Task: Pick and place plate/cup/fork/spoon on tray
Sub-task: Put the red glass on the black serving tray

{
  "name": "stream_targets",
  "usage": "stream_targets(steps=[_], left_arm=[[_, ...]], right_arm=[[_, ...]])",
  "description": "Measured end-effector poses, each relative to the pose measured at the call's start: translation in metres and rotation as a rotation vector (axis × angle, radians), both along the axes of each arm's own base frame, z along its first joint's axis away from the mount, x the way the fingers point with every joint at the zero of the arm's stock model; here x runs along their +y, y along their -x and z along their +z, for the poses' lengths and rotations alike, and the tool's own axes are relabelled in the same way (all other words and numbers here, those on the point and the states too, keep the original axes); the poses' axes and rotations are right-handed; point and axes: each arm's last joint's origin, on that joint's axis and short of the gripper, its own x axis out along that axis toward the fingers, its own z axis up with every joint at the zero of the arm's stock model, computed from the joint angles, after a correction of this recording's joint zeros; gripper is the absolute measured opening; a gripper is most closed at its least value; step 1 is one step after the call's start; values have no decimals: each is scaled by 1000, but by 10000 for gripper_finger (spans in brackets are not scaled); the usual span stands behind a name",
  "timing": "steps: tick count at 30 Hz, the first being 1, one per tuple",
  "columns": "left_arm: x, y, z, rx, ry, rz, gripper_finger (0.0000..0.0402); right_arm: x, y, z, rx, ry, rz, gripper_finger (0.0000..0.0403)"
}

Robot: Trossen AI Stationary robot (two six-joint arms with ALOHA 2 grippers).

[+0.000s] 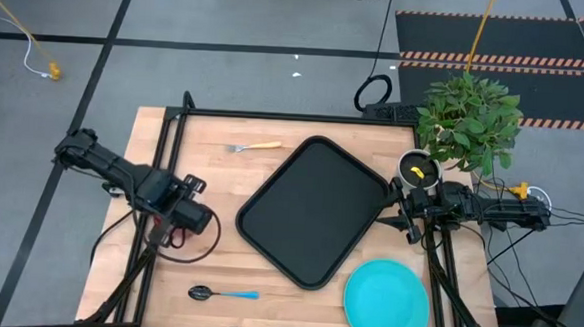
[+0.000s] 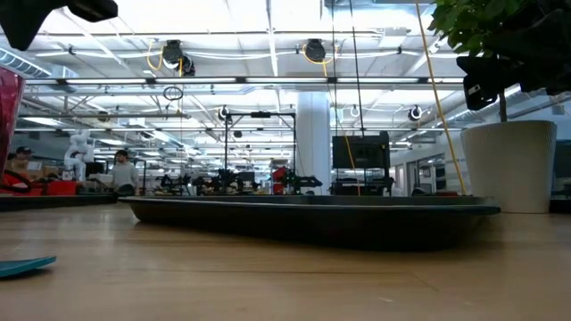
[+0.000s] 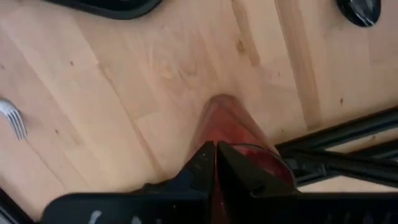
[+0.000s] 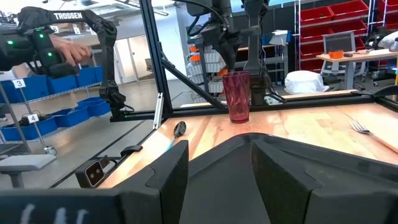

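The dark red cup point(image 4: 236, 96) hangs upright near the table's left side, under my left gripper point(image 1: 182, 221), which is shut on it. The black tray point(image 1: 315, 210) lies on the table's middle. The turquoise plate point(image 1: 387, 304) lies at the near right. The fork point(image 1: 253, 147) lies at the far side, left of the tray. The blue-handled spoon point(image 1: 223, 294) lies near the front edge. My right gripper point(image 1: 397, 204) is open and empty, level over the tray's right corner point(image 4: 267, 149). My left gripper pinches the cup's rim wall point(image 3: 210, 134) between its two fingers, one apparently inside the cup and one outside. The fingers come from above, pointing down. The cup hangs upright below them; I cannot tell whether its base point(image 4: 239, 120) touches the table.
A white pot point(image 2: 508, 165) with a green plant point(image 1: 470, 118) stands at the table's far right corner, beside my right arm. Black frame bars run along the table's left, far and right edges. Bare wood lies between the cup and the tray.
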Motion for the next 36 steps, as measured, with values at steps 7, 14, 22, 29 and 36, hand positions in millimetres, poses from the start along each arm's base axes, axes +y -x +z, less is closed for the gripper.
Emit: stream_targets(steps=[7, 14, 22, 29, 36], left_arm=[[-3, 1, 0, 3, 10, -26, 38], [-1, 0, 0, -25, -53, -37, 156], [-3, 7, -23, 82, -55, -149, 263], [-1, 12, -39, 121, -140, -219, 255], [3, 16, -48, 154, -158, -224, 165]], right_arm=[[0, 0, 0, 0, 0, 0, 169], [0, 0, 0, 0, 0, 0, 169], [0, 0, 0, 0, 0, 0, 169], [0, 0, 0, 0, 0, 0, 169], [0, 0, 0, 0, 0, 0, 169]])
